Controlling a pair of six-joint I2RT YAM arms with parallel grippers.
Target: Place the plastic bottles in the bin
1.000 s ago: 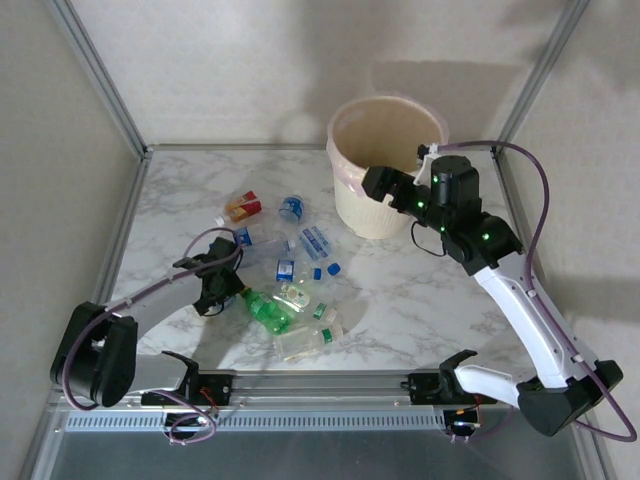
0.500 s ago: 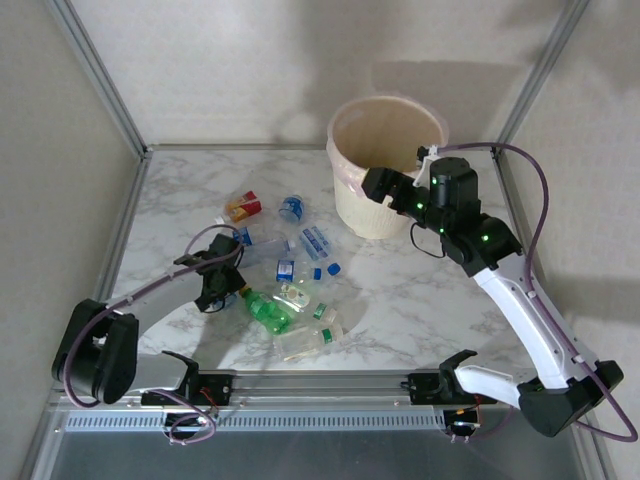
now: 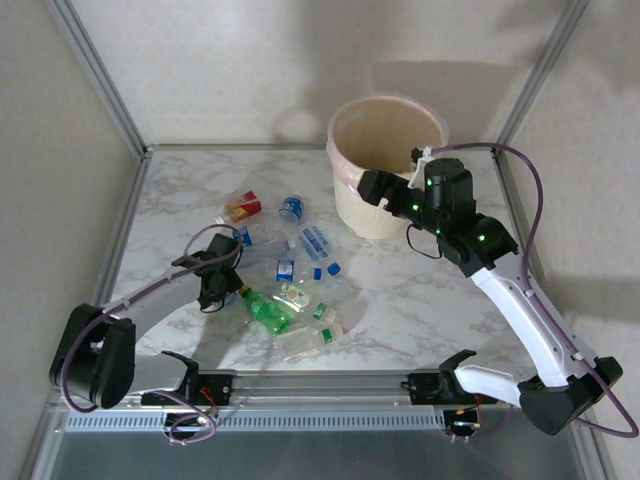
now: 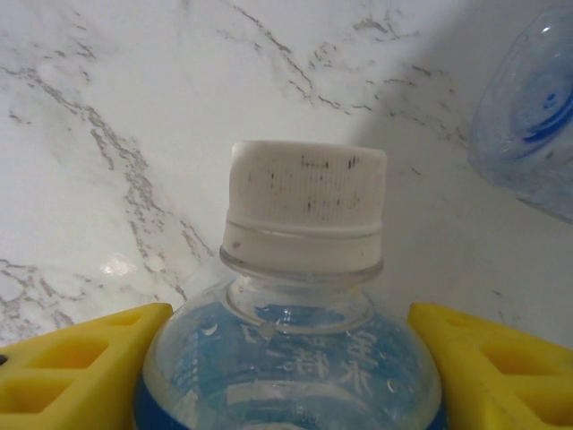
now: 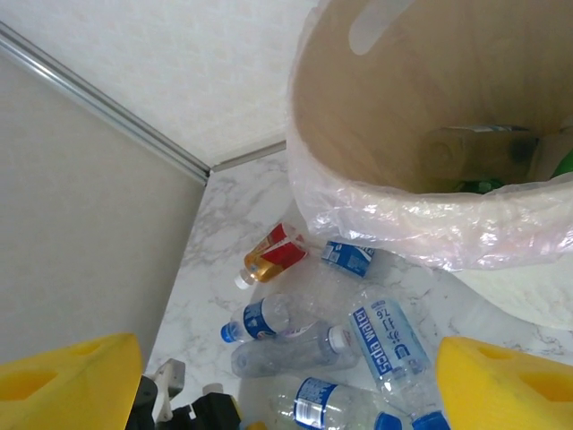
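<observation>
In the left wrist view the white-capped bottle [image 4: 303,269] is cut off below its shoulders by the bottom edge. A second bottle [image 4: 528,116], clear with blue marks, is cropped by the upper right corner. From above, the capped bottle cannot be picked out beneath the left wrist, at centre left of the frame. In the right wrist view, green shapes inside the bin [image 5: 403,98] at the right edge are too cropped to identify. A thin bag [image 5: 430,224] folds over the bin's rim, and its base runs out of frame.

The left end effector [image 4: 291,367] is low over the marble desk [image 4: 134,107]. Its yellow pads [image 4: 81,358] lie against both sides of the white-capped bottle, clamped on it. The right end effector [image 5: 291,381] hangs just beside the bin's rim. Its pads sit far apart in the lower corners of the frame, with nothing between them.

From above, the bin [image 3: 365,215] stands at upper centre-right of the desk. The loose bottles [image 3: 300,270] are scattered left of centre, some close to the bin. Among them, a clear bottle with a green cap [image 3: 268,312] lies lowest and a red-labelled bottle [image 3: 243,207] lies at the upper left.
</observation>
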